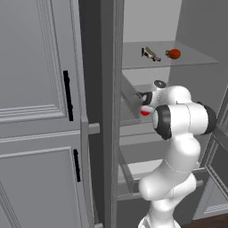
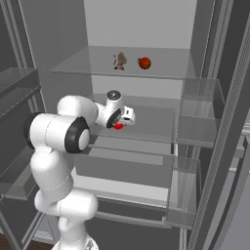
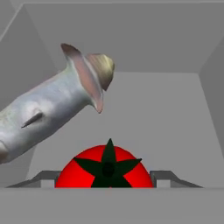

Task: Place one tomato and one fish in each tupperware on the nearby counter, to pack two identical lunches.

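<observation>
- My tool (image 3: 105,186) straddles the tomato (image 3: 105,168), jaws touching it on both sides; I'd close gently.
- I'd keep clear of the fish (image 3: 48,111) beside it.

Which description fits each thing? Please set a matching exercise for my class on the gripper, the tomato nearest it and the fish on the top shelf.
Things:
1 gripper
2 nearest tomato
3 top-shelf fish

Descriptions:
A lies beside a second tomato on the top shelf
B red, sitting between the jaws
C reaches in over the middle shelf

Pairs: 1-C, 2-B, 3-A
</observation>
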Tool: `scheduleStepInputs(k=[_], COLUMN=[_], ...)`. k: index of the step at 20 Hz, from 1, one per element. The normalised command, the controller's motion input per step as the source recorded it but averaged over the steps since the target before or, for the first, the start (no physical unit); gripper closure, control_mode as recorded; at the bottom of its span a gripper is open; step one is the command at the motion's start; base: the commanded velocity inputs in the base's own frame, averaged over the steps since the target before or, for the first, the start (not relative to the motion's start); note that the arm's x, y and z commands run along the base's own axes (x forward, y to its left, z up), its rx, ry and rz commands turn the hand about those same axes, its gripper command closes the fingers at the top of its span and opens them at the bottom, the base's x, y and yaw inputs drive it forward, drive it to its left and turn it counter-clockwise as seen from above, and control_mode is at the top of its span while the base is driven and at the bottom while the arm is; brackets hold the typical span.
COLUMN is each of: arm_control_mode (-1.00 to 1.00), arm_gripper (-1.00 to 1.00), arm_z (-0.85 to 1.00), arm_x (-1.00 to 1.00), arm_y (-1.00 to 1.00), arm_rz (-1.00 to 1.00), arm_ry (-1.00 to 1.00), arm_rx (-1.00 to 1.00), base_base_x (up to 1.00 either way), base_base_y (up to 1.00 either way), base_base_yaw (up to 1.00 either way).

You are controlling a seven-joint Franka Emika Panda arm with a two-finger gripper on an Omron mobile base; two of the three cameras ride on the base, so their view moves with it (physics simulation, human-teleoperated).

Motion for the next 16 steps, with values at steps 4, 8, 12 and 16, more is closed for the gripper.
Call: scheduleStepInputs(k=[4,8,12,16], arm_control_mode=[-1.0,-1.0,-1.0,-1.0], arm_gripper=[1.0,1.0,1.0,1.0], arm_z=[0.13,0.62,0.99,1.0], arm_x=[-1.0,-1.0,-1.0,-1.0], arm_y=[-0.03,-0.08,0.0,0.0], arm_rz=[-0.01,0.0,0.0,0.0], arm_ry=[-0.21,-0.07,0.01,0.06], arm_rx=[0.0,0.0,0.0,0.0], base_base_x=[0.0,0.0,0.0,0.0], base_base_y=[0.0,0.0,0.0,0.0], base_base_yaw=[0.0,0.0,0.0,0.0])
